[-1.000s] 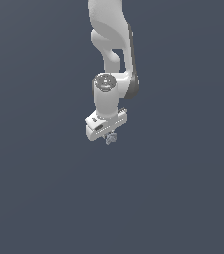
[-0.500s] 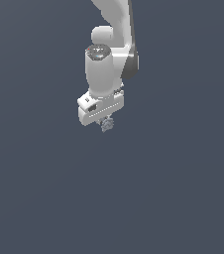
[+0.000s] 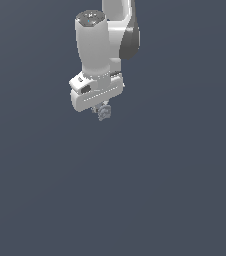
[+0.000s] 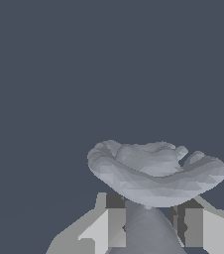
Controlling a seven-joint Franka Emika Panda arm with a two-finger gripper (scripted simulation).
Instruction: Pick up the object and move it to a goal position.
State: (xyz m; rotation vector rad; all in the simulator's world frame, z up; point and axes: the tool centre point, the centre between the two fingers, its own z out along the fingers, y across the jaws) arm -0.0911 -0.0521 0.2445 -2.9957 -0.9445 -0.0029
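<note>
Hanging from a white robot arm (image 3: 102, 45), the pincer (image 3: 102, 109) is closed around a tiny pale grey-blue knobby object (image 3: 104, 113), clamped between its short fingertips (image 4: 109, 229), against a plain dark slate background.

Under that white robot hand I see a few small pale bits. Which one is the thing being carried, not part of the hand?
The tiny pale grey-blue knobby object, lumpy with rounded lobes, pinched in the white gripper. The gripper's own fingertips are flat and blocky.

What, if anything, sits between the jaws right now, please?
The object sits between them, a pale knobby lump gripped by the gripper; the wrist view shows it best, and the exterior view shows it tucked under the hand.
</note>
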